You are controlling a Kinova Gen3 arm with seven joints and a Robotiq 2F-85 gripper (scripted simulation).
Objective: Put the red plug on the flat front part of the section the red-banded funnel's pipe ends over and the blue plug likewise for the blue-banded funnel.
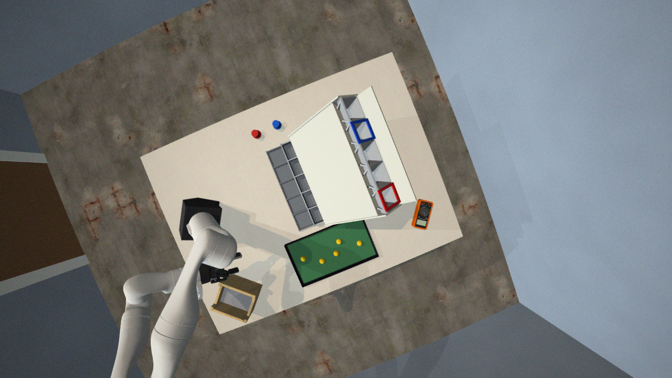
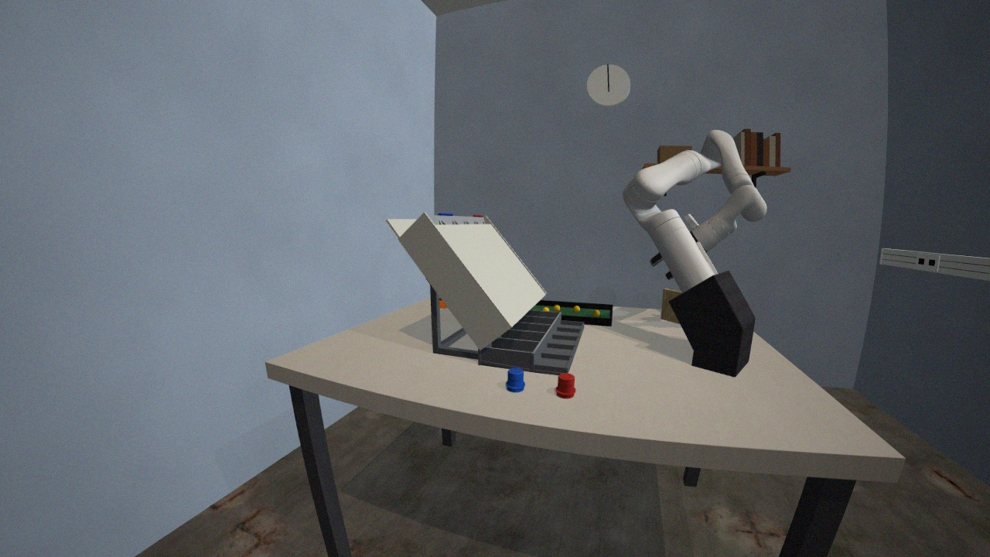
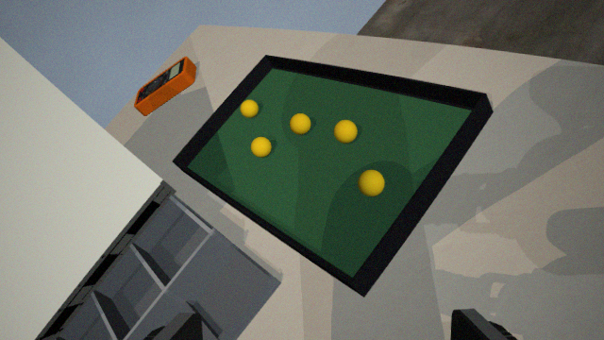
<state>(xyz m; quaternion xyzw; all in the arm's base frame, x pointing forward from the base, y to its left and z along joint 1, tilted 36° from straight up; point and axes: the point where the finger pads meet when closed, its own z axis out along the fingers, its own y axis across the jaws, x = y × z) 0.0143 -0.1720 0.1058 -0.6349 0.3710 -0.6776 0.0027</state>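
The red plug (image 1: 255, 134) (image 2: 565, 384) and the blue plug (image 1: 276, 124) (image 2: 514, 379) stand on the table beside the grey sectioned tray (image 1: 295, 185) (image 2: 536, 339) (image 3: 156, 274). A white cover (image 1: 336, 164) (image 2: 477, 277) (image 3: 57, 189) slopes over the pipes. The blue-banded funnel (image 1: 362, 130) and the red-banded funnel (image 1: 388, 197) sit in the top row. Several yellow marbles (image 1: 336, 253) (image 3: 345, 130) lie in the green tray (image 1: 361, 257) (image 2: 588, 312) (image 3: 406, 137). My gripper (image 1: 228, 270) (image 3: 326, 331) is open and empty, hanging beside the green tray, far from the plugs.
An orange multimeter (image 1: 422, 214) (image 3: 165, 86) lies at the table edge by the red-banded funnel. A small wooden crate (image 1: 234, 296) stands below my gripper. The arm's black base (image 1: 199, 218) (image 2: 716, 322) stands on the table.
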